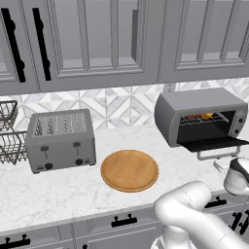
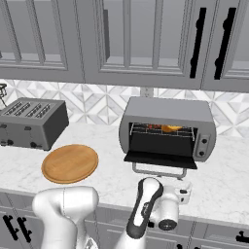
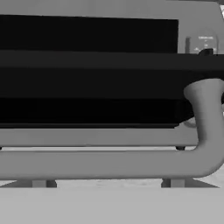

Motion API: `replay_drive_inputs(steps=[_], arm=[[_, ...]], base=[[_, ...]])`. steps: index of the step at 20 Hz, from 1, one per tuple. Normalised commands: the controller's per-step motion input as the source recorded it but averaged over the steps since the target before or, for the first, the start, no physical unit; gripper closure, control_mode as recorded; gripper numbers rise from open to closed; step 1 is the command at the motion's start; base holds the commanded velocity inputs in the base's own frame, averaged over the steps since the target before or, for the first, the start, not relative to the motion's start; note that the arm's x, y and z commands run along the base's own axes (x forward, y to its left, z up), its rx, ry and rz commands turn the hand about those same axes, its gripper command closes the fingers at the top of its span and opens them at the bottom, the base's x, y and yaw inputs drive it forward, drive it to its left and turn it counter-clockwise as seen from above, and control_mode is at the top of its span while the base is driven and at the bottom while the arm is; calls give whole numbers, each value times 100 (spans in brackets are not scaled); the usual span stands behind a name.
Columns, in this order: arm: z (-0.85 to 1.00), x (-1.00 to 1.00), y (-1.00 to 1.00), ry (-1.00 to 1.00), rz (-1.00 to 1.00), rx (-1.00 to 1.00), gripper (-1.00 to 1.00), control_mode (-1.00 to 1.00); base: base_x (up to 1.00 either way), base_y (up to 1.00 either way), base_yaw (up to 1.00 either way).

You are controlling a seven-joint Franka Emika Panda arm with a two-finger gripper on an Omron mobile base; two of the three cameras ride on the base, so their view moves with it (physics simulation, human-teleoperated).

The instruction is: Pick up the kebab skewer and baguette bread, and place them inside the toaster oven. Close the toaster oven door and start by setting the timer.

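Observation:
The toaster oven [image 1: 194,104] [image 2: 165,109] stands at the back of the counter. Its door [image 1: 216,143] [image 2: 160,159] hangs down flat. On the wire rack inside lie the orange-tan baguette bread [image 1: 206,115] [image 2: 171,128] and, to its left, the dark red kebab skewer [image 1: 193,117] [image 2: 154,127]. My gripper [image 2: 182,188] is low in front of the door, just right of and below the pale bar handle [image 2: 158,171] [image 3: 109,164]. In the hand view the handle is very close, its right end curving up to the door edge. My fingertips are hidden.
A round wooden board [image 1: 129,170] [image 2: 70,163] lies mid-counter, left of the oven. A grey slot toaster [image 1: 61,140] [image 2: 31,124] stands farther left, with a wire basket [image 1: 7,131] beside it. Wall cabinets hang overhead. The counter's front edge runs just under my arm.

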Motion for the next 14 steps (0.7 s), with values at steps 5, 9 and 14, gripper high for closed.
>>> replay_drive_inputs(steps=[5,9,14], arm=[[52,25,0,-22,0,0,-100,-100],[44,27,0,-19,2,0,-100,-100],[42,36,0,-18,3,0,-100,-100]], base=[[0,0,0],[0,0,0],[0,0,0]])
